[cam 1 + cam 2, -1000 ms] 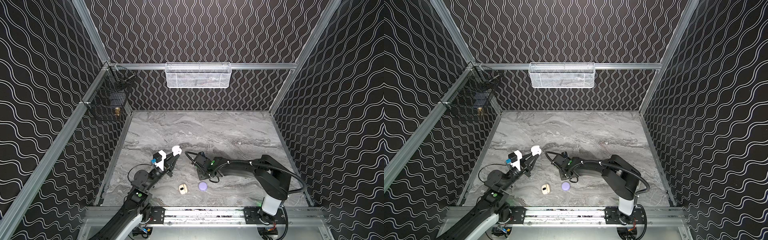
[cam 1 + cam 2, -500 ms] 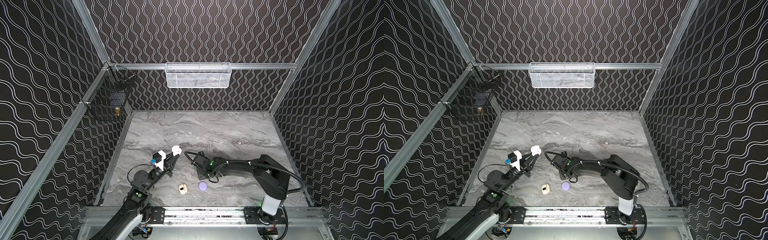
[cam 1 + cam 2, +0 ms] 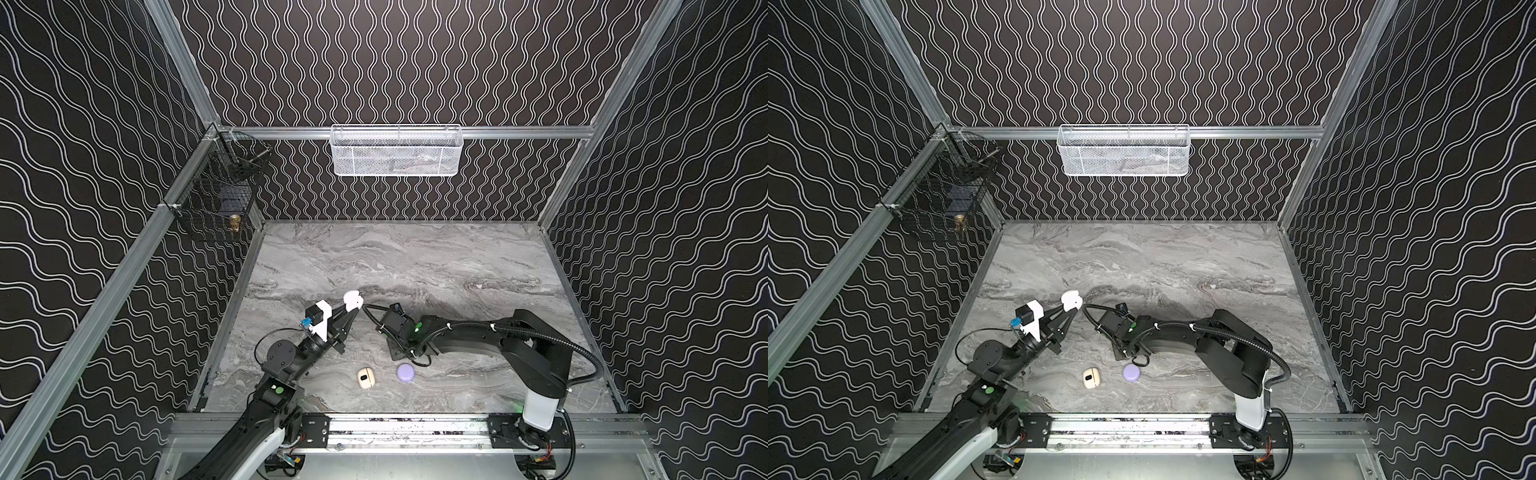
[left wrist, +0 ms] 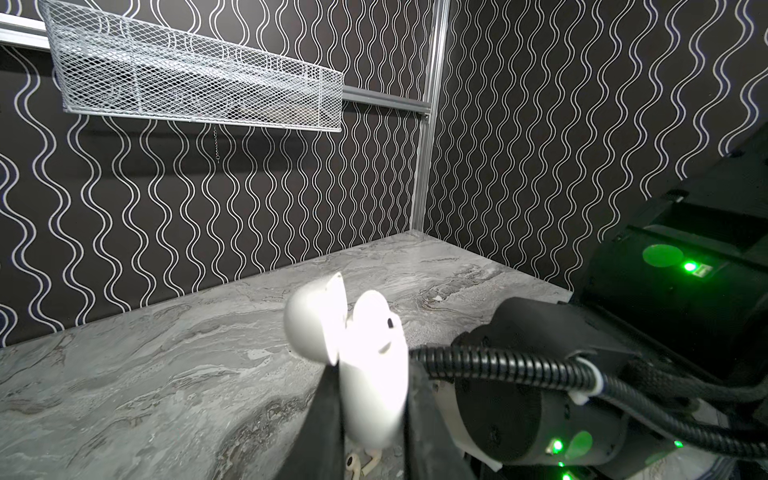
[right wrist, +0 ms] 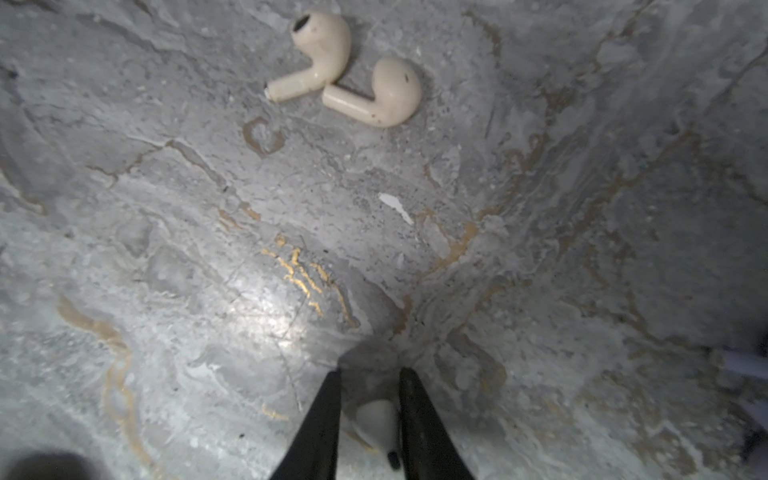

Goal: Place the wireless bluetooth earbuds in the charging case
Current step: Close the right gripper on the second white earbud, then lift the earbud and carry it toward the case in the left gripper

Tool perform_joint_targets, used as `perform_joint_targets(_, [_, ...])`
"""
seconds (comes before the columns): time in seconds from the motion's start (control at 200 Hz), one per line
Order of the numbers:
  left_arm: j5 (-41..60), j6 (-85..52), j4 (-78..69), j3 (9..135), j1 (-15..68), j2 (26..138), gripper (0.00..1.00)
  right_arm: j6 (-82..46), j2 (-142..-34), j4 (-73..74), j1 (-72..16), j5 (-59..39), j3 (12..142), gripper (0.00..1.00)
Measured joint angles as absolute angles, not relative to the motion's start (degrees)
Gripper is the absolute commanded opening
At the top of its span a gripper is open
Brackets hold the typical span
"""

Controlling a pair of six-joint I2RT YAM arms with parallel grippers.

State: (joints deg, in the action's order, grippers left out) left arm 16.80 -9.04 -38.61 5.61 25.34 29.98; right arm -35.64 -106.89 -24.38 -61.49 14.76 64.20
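My left gripper [image 4: 372, 419] is shut on a white charging case [image 4: 376, 374], held above the table with its lid [image 4: 316, 320] open; both top views show the case [image 3: 353, 300] [image 3: 1071, 300]. My right gripper [image 5: 370, 372] points down at the table, shut on a white earbud [image 5: 376, 422]. Its wrist [image 3: 401, 328] hides it in both top views. Two cream earbuds [image 5: 320, 54] [image 5: 384, 93] lie on the marble further out. One cream earbud [image 4: 361, 465] shows under the held case.
A cream case [image 3: 365, 378] [image 3: 1091, 378] and a lilac case [image 3: 405, 372] [image 3: 1132, 372] lie near the front rail. A lilac bit [image 5: 748, 363] shows at the edge of the right wrist view. A white mesh basket [image 3: 397, 151] hangs on the back wall. A black wire basket [image 3: 220, 199] hangs at the left.
My right arm has moved slightly left in the top views; my left arm and both loose cases stand where they were.
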Motion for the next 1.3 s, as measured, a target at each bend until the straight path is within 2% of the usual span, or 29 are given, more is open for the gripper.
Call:
perform_joint_targets(0.3, [16.80,-9.04,-38.50,5.63,25.34,29.98,0.00,-36.42,-105.51,-25.17,-61.89,15.09,62.81,0.30])
perform_joint_targets(0.586, [16.78,-9.04,-38.44,5.63,25.34,29.39,0.00,-36.38,-105.34,-25.52,-62.08,15.14,62.52,0.19])
perform_joint_targets(0.886, [16.80,-9.04,-38.50,5.45,25.34,29.43,0.00,-36.45,-104.49,-25.56,-62.08,15.05,62.28,0.14])
perform_joint_targets(1.106, [18.48,-9.04,-40.69,4.58,25.36,29.63,0.00,-36.80,-96.55,-27.05,-62.13,17.47,63.51,0.14])
perform_joint_targets(1.301, [20.84,-9.06,-44.69,3.68,25.34,30.98,0.00,-36.80,-85.41,-28.47,-64.77,22.65,67.59,0.13])
